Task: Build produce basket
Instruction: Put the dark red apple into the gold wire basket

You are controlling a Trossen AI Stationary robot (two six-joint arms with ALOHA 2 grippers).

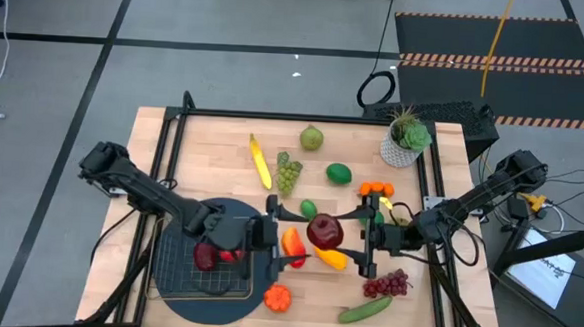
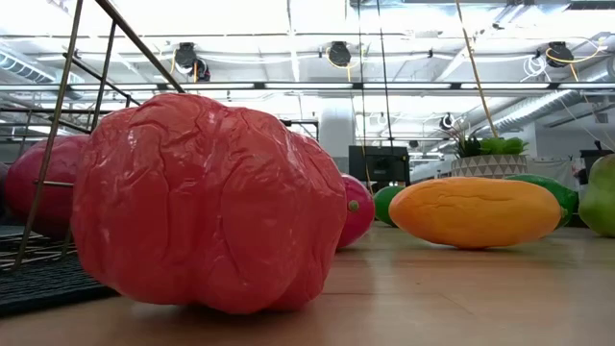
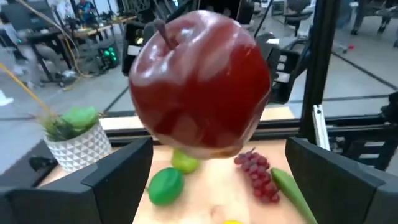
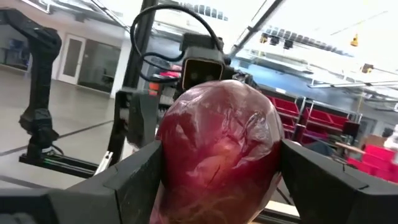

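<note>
A dark red apple [image 1: 325,230] hangs above the table's middle with my right gripper [image 4: 221,171] shut on it. My left gripper [image 1: 278,233] stands open just left of the apple [image 3: 199,81]; its fingers [image 3: 118,177] stay on either side, apart from it. The wire basket [image 1: 181,268] sits on a round dark mat [image 1: 180,296] at the near left, with red fruit [image 1: 217,255] in it. More produce lies on the table: a banana [image 1: 260,162], green grapes [image 1: 289,171], a pear [image 1: 311,138], limes [image 1: 339,173], peppers [image 1: 332,257]. My right gripper pinches the apple by two opposite sides [image 4: 174,155] between its two fingers [image 4: 134,177]. The fingers come about level from the table's right. The apple is lifted clear of the table, its stem [image 3: 163,31] pointing up and a little tilted.
Purple grapes [image 1: 386,284], a cucumber [image 1: 364,310] and an orange fruit [image 1: 277,298] lie near the front edge. A potted plant [image 1: 405,139] stands at the far right. A red pepper [image 2: 207,202] fills the low view beside a yellow-orange one [image 2: 476,211]. A dark frame [image 1: 304,117] borders the table.
</note>
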